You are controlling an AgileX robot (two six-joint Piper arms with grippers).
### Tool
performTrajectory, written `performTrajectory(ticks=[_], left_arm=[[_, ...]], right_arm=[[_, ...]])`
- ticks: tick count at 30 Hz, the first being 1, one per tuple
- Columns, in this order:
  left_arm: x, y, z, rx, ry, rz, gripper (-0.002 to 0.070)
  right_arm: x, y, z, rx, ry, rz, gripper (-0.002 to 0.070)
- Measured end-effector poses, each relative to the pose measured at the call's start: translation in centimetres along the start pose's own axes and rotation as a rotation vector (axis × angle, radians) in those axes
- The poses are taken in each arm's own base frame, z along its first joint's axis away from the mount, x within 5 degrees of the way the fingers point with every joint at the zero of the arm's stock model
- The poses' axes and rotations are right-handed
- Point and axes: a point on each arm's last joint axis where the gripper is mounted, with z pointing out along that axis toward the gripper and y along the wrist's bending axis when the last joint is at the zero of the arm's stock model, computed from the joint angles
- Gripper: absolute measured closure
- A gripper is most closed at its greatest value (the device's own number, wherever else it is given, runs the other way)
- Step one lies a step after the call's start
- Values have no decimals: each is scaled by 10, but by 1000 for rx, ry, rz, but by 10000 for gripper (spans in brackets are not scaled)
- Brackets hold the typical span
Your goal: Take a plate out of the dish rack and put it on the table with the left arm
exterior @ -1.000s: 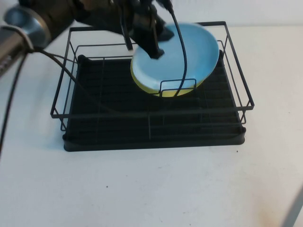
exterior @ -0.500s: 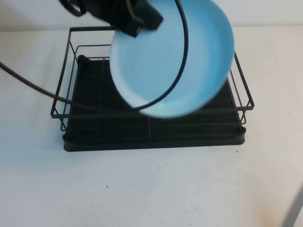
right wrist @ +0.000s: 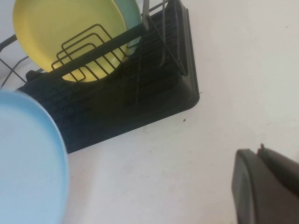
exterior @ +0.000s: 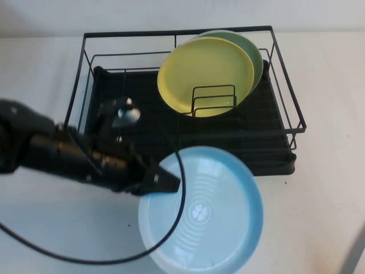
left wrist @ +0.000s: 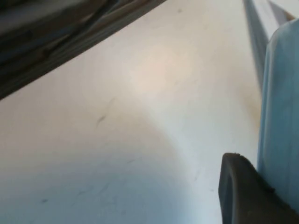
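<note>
Lower centre of the high view: a glossy light blue plate with faint ring reflections. Lower left, the black left gripper with a silvery metal part. Upper centre, a black wire dish rack holds a yellow plate and a pale green plate. The counter is white with tiny dark specks. The right gripper is black.

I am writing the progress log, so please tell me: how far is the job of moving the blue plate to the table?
Done: the plate is out of the dish rack, where the yellow plate and the green plate remain. In hand: the left hand grips the plate's rim in front of the rack, over the table. Left: whether it already rests on the table is unclear; release remains. The right hand waits beside the rack.
</note>
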Motion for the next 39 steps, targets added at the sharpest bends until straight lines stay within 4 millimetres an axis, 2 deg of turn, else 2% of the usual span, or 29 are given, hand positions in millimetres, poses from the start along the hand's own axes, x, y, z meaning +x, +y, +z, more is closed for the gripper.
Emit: performTrajectory(ticks=[2, 6, 11, 16, 18, 22, 24, 27, 29, 31, 33, 35, 39], left_arm=[[17, 9, 8, -46, -7, -32, 592], [35, 27, 19, -145, -40, -82, 592], [38, 42, 36, -120, -56, -45, 593], [39, 54, 53, -57, -56, -84, 581], [42, 61, 59, -61, -43, -98, 535], [47, 71, 63, -128, -21, -87, 354], [46, 71, 61, -134, -24, -86, 292], [43, 72, 53, -148, -41, -73, 256], [39, 72, 37, -172, -72, -50, 277], [30, 69, 15, -209, -128, -17, 354], [22, 58, -10, -250, -188, 43, 503], [14, 39, -35, -293, -243, 136, 603], [7, -6, -77, -384, -339, 327, 662]], right_arm=[[0, 0, 0, -2, 0, 5, 696], [0, 0, 0, -2, 2, 5, 696], [0, 0, 0, -2, 2, 5, 696], [0, 0, 0, -3, 2, 7, 696], [0, 0, 0, -3, 2, 7, 696], [0, 0, 0, -3, 2, 7, 696], [0, 0, 0, -3, 2, 7, 696], [0, 0, 0, -3, 2, 7, 696], [0, 0, 0, -3, 2, 7, 696], [0, 0, 0, -3, 2, 7, 696], [0, 0, 0, -3, 2, 7, 696], [1, 0, 0, -3, 8, 7, 696], [1, 0, 0, -4, 12, 7, 696]])
